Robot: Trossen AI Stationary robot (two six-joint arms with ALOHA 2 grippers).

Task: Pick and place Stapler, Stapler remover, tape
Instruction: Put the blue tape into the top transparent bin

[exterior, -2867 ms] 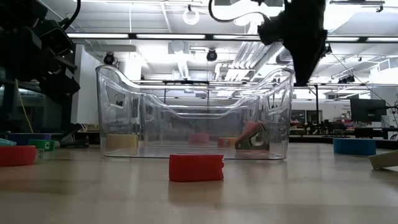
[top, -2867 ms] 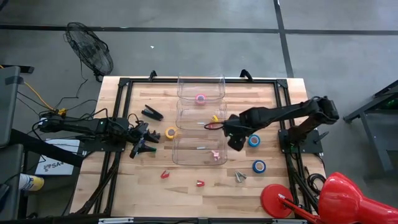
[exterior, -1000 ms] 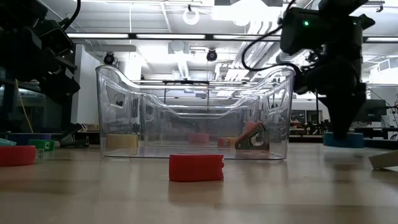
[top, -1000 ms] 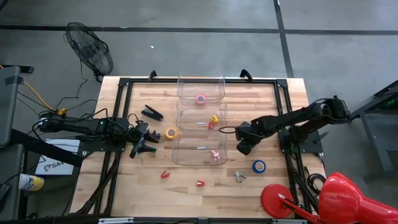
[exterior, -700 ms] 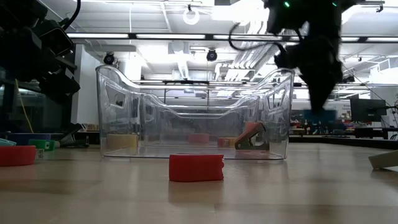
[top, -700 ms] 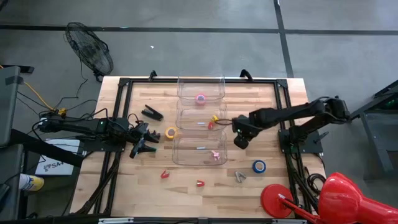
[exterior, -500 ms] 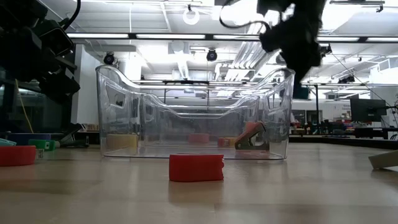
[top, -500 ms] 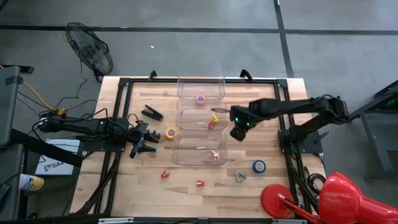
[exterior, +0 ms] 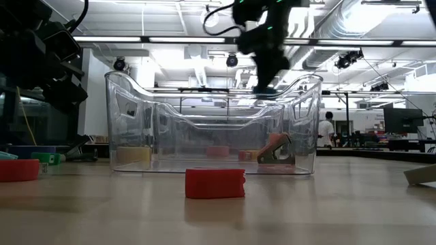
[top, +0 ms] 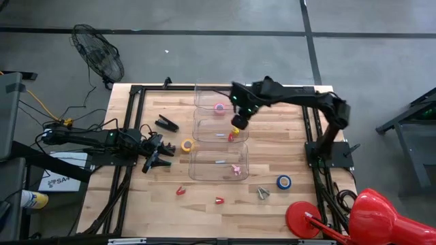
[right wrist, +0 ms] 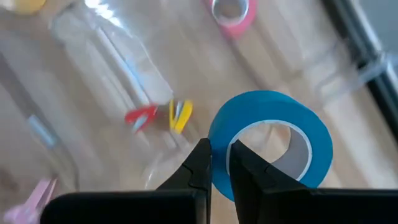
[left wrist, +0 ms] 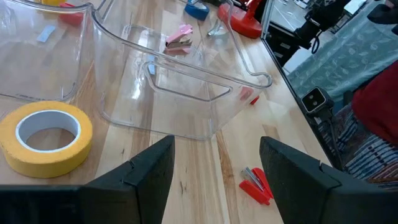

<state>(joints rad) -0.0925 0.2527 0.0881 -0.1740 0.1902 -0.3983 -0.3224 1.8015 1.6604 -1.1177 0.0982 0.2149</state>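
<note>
High view: right gripper (top: 239,113) hangs over the row of three clear bins (top: 219,96) at table centre, approx. above the far/middle bin boundary, fingers pinched on the wall of a blue tape roll (right wrist: 268,142). Pink roll (top: 220,107) sits in far bin; yellow roll (top: 187,145) lies on wood at 9 o'clock of the bins; 2nd blue roll (top: 283,182) at 4 o'clock. Left gripper (top: 158,153) waits w/ fingers apart, just beside the yellow roll at its 9 o'clock.

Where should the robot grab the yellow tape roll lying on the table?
The yellow tape roll lies flat on the table with its hole facing up, near the left gripper. Probably best to come straight down from above, one finger inside the hole and one outside, pinching the ring's wall.
</note>
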